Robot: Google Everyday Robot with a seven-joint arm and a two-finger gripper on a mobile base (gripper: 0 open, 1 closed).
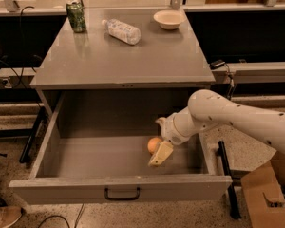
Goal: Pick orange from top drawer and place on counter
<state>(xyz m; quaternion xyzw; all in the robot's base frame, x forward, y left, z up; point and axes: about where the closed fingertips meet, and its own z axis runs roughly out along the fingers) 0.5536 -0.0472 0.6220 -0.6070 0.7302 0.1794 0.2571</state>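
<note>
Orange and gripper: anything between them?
Nothing shows. In the camera view the gripper, down inside the top drawer, sits directly beside the orange, overlapping its right edge.

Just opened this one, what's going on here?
The robot's arm reaches into the open top drawer, its gripper right beside the orange, which lies on the drawer floor, not yet lifted. The counter above holds a green can, a plastic bottle on its side and a white bowl.
</note>
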